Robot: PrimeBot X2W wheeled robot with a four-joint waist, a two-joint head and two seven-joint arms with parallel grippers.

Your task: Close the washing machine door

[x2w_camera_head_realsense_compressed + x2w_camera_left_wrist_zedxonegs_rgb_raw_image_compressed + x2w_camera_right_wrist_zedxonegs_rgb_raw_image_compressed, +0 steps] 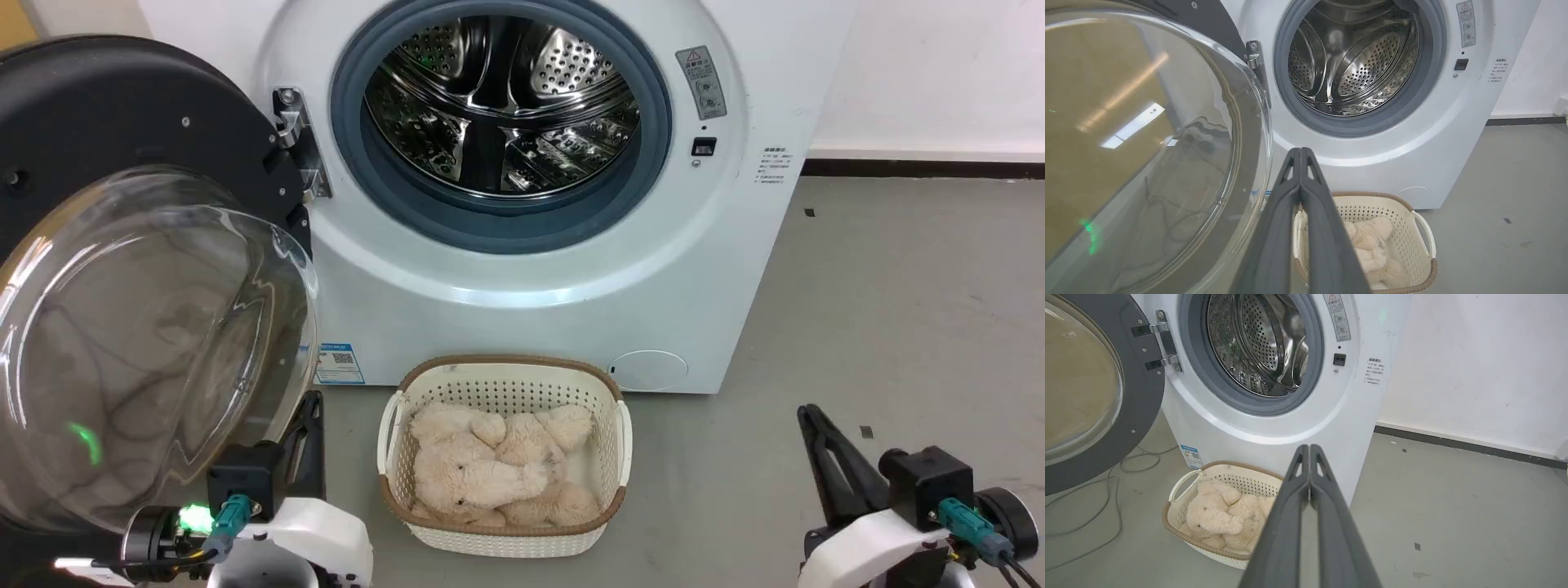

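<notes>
Washing machine door (147, 286) open, beside left gripper (1300, 152), jaws together

the grey floor (898, 327) carries the washing machine (457, 318), a basket (506, 384) and loose cables (1120, 510).

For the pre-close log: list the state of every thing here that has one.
washing machine door: open, swung wide to the robot's left.
drum: nothing visible inside.
basket: holding beige plush.
left gripper: shut, empty.
right gripper: shut, empty.
</notes>
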